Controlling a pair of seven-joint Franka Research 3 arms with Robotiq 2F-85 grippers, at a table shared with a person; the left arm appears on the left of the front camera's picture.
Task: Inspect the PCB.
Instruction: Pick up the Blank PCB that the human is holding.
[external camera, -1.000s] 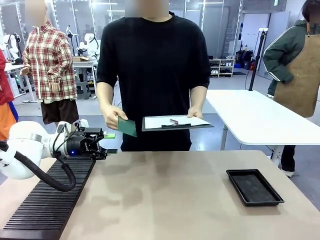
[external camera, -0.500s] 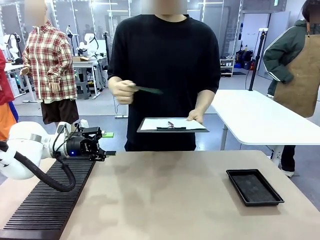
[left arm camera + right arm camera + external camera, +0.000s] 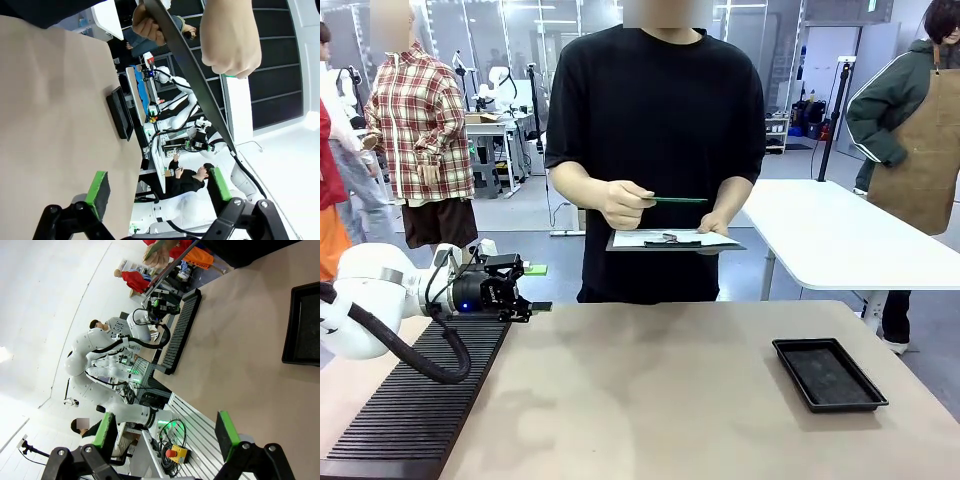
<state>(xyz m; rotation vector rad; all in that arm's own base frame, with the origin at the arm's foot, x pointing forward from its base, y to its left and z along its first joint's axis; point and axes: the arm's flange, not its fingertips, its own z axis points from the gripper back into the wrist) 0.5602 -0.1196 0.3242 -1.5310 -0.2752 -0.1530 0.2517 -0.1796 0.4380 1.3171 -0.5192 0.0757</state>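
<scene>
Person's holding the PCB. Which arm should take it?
Probably left: the left gripper, jaws open, sits at the table's far edge, near the hand holding the PCB. The right gripper views it from farther off.

Right gripper [image 3: 165,432] spread wide, nothing between green pads, black tray [image 3: 302,325] flat on tan table [image 3: 240,355], slatted black rack [image 3: 181,332] well apart from tray, person's hand [image 3: 159,254] farther still from tray

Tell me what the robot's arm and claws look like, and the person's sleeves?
The left arm is smooth, round and white, with a thick black ribbed cable. The left gripper is black with a blue light and two fingers tipped with green pads. The right gripper has the same black fingers and green pads. The person wears short black sleeves.
</scene>
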